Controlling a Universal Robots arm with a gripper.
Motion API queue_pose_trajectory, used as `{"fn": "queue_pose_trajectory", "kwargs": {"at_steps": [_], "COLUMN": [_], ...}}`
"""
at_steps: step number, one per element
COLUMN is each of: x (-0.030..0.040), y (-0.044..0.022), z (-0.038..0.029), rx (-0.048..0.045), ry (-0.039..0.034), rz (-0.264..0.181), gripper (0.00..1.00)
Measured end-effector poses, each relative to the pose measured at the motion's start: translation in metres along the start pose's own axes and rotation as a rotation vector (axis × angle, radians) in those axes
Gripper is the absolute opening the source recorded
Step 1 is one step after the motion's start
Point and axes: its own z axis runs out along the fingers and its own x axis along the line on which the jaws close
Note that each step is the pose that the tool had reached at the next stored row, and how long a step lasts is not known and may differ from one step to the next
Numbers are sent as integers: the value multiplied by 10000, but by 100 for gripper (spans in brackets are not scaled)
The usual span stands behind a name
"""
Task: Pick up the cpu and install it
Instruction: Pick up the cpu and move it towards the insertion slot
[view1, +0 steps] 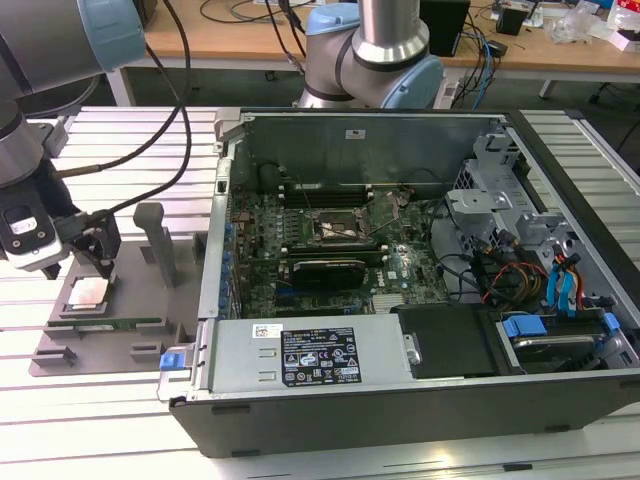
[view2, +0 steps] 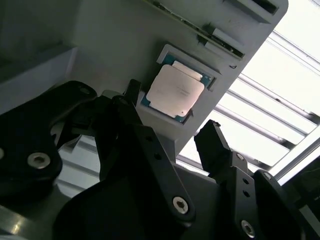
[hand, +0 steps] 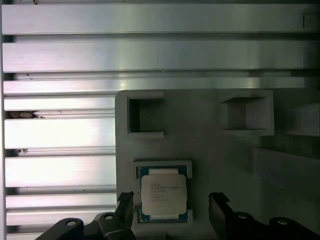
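Note:
The cpu (view1: 88, 292) lies flat in a square recess of the grey holder tray (view1: 130, 300), at the exterior view's left, outside the computer case. Its silvery top plate faces up in both wrist views (view2: 175, 91) (hand: 162, 194). My gripper (view1: 92, 265) hangs just above it and is open, with nothing held. The black fingertips (view2: 210, 130) (hand: 126, 200) stand apart on either side of the chip and do not touch it. The black socket frame (view1: 340, 228) sits on the motherboard inside the open case.
The open computer case (view1: 400, 400) lies on the slatted aluminium table (view1: 110, 430). A long green memory stick (view1: 110, 323) rests on the tray beside the cpu. Grey upright posts (view1: 155, 235) rise from the tray. A second arm's base (view1: 375, 50) stands behind the case.

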Motion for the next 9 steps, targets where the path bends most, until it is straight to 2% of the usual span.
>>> {"fn": "queue_pose_trajectory", "kwargs": {"at_steps": [9], "x": [0], "y": [-31], "z": [26], "rx": [7], "ry": [0], "rz": [0], "gripper": [71]}}
